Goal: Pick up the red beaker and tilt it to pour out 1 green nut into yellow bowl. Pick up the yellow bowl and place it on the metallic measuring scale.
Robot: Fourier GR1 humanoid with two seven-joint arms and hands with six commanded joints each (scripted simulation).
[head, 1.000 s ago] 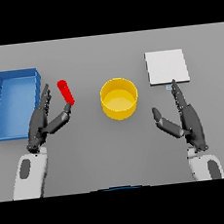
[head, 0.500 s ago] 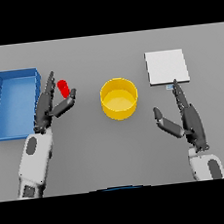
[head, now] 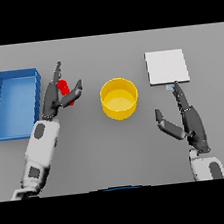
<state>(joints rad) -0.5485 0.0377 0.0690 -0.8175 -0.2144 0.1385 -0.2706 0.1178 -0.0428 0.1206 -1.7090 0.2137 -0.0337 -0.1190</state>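
Between left robot hand [head: 54, 98] fingers: red beaker [head: 65, 91].

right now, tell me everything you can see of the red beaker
The red beaker is a small, plain red cylinder, partly hidden by the left hand. It sits on the grey table between the blue bin and the yellow bowl. The hand's fingers stand on its bin side and the thumb reaches across its bowl side, so the hand brackets it, but a firm grip cannot be confirmed. Its opening and any contents are not visible.
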